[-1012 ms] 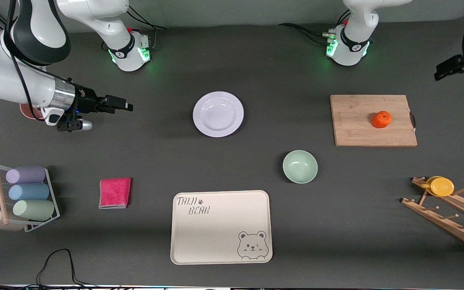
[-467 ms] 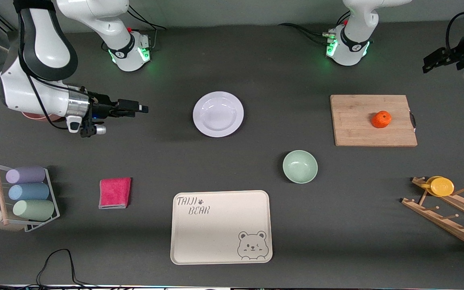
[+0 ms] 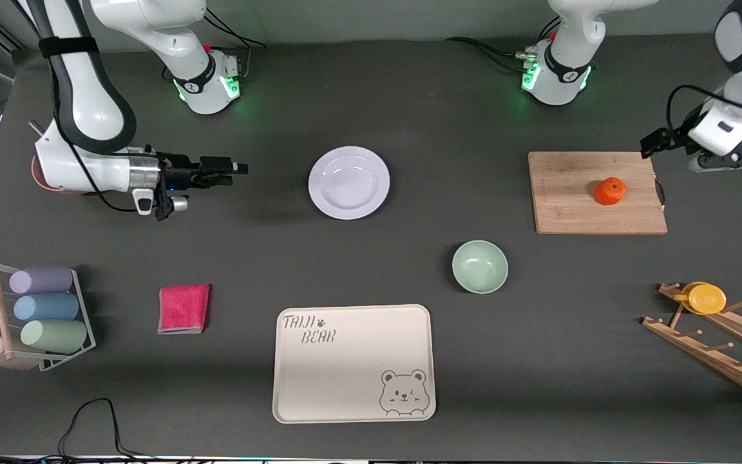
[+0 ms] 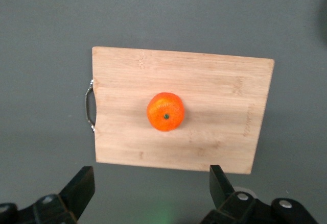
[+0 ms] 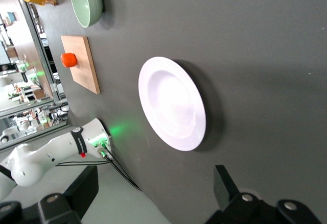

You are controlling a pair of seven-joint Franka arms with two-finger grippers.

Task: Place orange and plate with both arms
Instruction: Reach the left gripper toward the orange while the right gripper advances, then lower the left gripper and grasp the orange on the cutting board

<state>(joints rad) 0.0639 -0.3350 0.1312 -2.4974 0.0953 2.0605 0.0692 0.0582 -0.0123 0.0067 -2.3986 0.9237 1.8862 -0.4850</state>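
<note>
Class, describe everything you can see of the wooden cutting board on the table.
The cutting board is a flat rectangle of pale, bamboo-like wood with visible grain strips and a small metal handle on one short edge. It lies flat on the dark table toward the left arm's end. The orange rests on it, off centre toward the handle. Nothing else touches it; the open left gripper hangs over its handle-end corner.
</note>
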